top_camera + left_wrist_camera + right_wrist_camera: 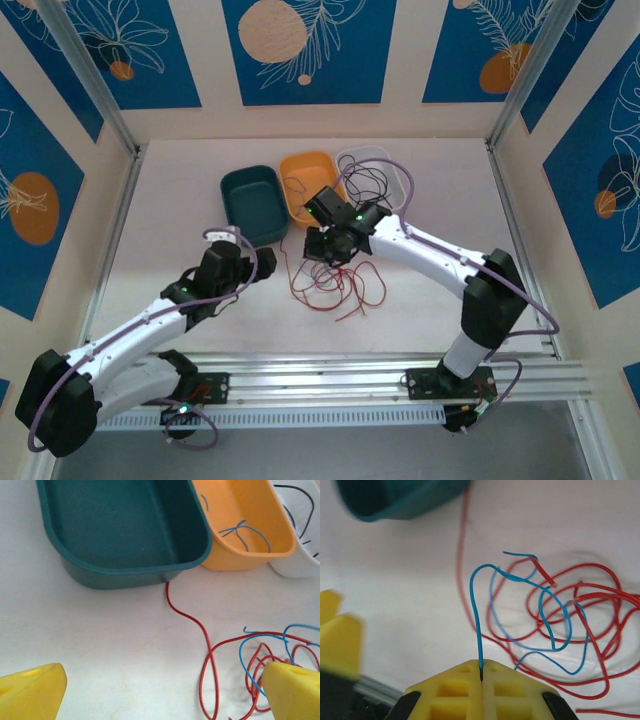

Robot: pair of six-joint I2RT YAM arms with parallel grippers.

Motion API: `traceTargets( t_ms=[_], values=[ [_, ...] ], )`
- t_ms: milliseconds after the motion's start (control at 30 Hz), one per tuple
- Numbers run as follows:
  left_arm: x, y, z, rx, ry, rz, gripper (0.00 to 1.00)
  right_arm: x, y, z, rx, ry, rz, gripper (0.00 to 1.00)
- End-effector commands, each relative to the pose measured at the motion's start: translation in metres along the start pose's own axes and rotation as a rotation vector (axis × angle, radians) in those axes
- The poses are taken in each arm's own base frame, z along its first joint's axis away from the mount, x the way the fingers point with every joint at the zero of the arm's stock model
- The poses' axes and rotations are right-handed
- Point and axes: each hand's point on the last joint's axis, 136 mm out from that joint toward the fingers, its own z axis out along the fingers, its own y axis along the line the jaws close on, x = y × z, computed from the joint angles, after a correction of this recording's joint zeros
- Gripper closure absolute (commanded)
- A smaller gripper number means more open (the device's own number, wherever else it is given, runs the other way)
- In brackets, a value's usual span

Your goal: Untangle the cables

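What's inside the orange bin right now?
A few thin blue wires lie loose on the floor of the orange bin. Its near wall hides the floor strip just behind it, so anything there cannot be seen.

Cream walls (404,60) bearing blue panels (300,80) with orange discs surround a white table (160,220), evenly lit.

three tubs stand in a row at the far middle of the table (160,200): the left tub (252,205), the middle tub (305,170) against its right side, then the right tub (295,567). loose wires (243,530) lie in the middle and right tubs. the cables (335,285) lie on the table just near of the tubs, one strand reaching the left tub's near wall. the left gripper (162,687) is left of them, the right gripper (481,672) over them.
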Motion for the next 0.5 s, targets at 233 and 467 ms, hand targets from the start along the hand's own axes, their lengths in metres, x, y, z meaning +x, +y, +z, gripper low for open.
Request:
traceTargets(
  t_ms=[233, 467],
  values=[
    [-0.041, -0.071, -0.022, 0.351, -0.125, 0.07, 0.0, -0.016, 0.047, -0.08, -0.193, -0.2, -0.202, 1.0],
    [-0.043, -0.096, -0.031, 0.483, -0.131, 0.114, 0.01, -0.024, 0.065, -0.113, -0.308, -0.265, -0.266, 1.0]
  ],
)
